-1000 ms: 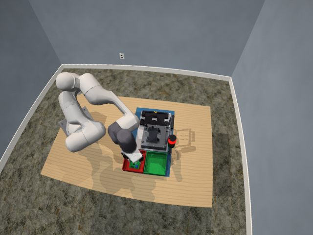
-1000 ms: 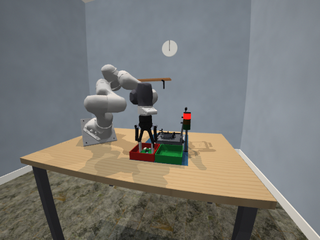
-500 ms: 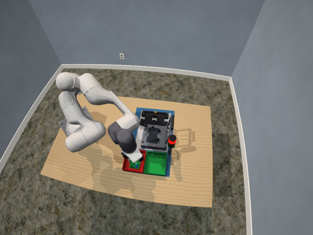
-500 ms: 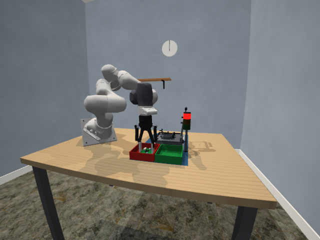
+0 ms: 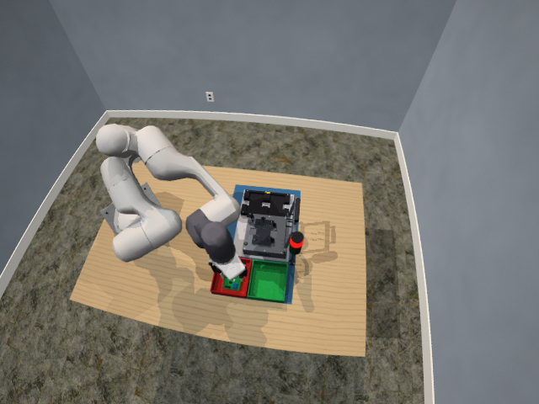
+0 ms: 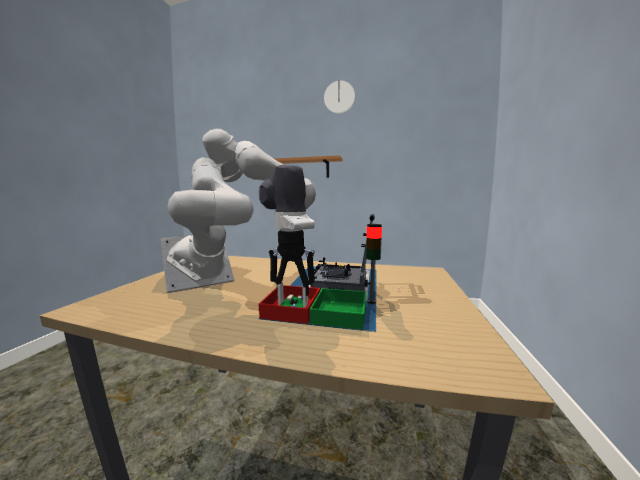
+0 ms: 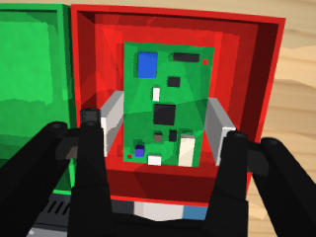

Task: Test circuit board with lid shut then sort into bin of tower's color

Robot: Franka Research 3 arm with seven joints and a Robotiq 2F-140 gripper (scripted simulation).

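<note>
The green circuit board (image 7: 168, 106) is face up between my two finger pads, inside the red bin (image 7: 262, 74). My gripper (image 7: 164, 109) is shut on the board's long edges, with the white connector end toward the wrist. In the exterior view the fingers (image 6: 293, 294) reach down into the red bin (image 6: 284, 311), and the board (image 6: 292, 300) sits about level with its rim. In the top view the wrist covers most of the red bin (image 5: 217, 284); part of the board (image 5: 232, 284) shows. The signal tower (image 6: 373, 233) shows red.
The green bin (image 5: 267, 280) stands empty, touching the red bin's right side. The tester (image 5: 265, 235) is just behind both bins on the blue mat, and the black tray (image 5: 266, 200) lies behind it. The tower (image 5: 296, 242) stands at the tester's right front corner.
</note>
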